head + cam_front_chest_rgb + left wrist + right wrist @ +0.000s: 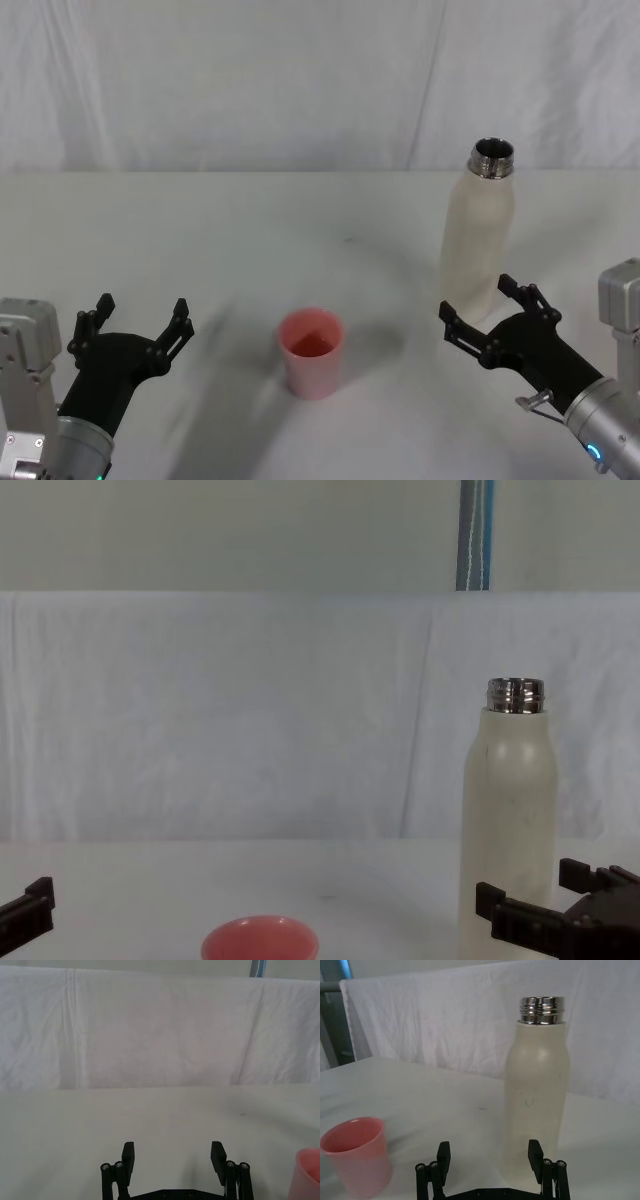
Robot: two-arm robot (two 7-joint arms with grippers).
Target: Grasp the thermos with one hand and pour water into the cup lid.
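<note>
one cream-white thermos (477, 240) upright, steel neck uncapped, pink cup lid (311, 352) nearby

We find no readable text, label, brand, number or sign on the thermos (478, 240), the cup lid (312, 352) or anything else

The surface (300, 215) is white and smooth, with soft shadows on it. Behind it hangs a white cloth backdrop (230, 710) with light wrinkles. Above the cloth is a plain pale wall (220, 530), and a thin blue vertical strip (476, 535) runs down it.
</note>
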